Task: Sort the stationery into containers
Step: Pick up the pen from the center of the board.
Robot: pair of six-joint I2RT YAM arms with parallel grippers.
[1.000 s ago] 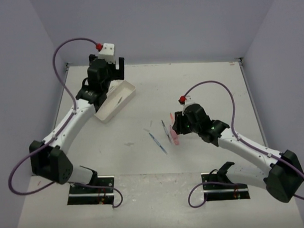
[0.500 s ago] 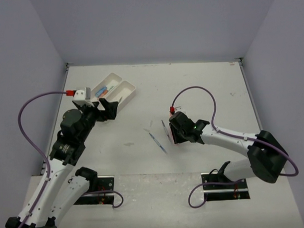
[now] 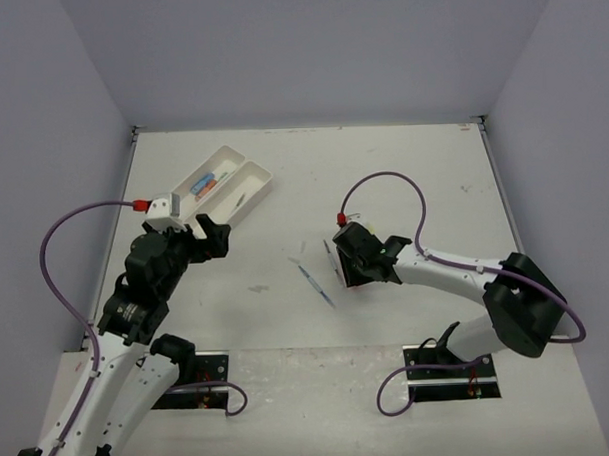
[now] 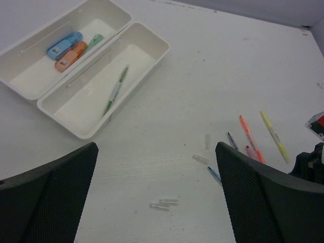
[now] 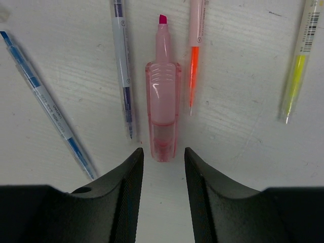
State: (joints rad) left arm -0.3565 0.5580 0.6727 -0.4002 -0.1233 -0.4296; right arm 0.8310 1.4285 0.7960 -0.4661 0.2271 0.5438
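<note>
Two white trays (image 3: 245,186) lie side by side at the far left. In the left wrist view one tray (image 4: 30,76) holds blue, orange and green markers, and the other tray (image 4: 81,109) holds a green pen (image 4: 115,92). My left gripper (image 4: 156,147) is open and empty, above the table near the trays (image 3: 213,236). My right gripper (image 5: 163,157) is open and low over the table (image 3: 354,269). Its fingertips (image 5: 132,159) straddle the rear end of an uncapped pink marker (image 5: 163,101). Beside the marker lie a blue pen (image 5: 48,109), a purple-grey pen (image 5: 123,66), an orange pen (image 5: 196,45) and a yellow pen (image 5: 296,71).
Small clear caps lie loose on the table in the left wrist view (image 4: 164,204), with more caps (image 4: 200,159) near the pens. A blue pen (image 3: 314,284) lies at mid-table. Walls enclose the table on three sides.
My left arm has drawn back from over the trays toward the near left. My right gripper has come down onto the pens, closing in on the pink marker.
</note>
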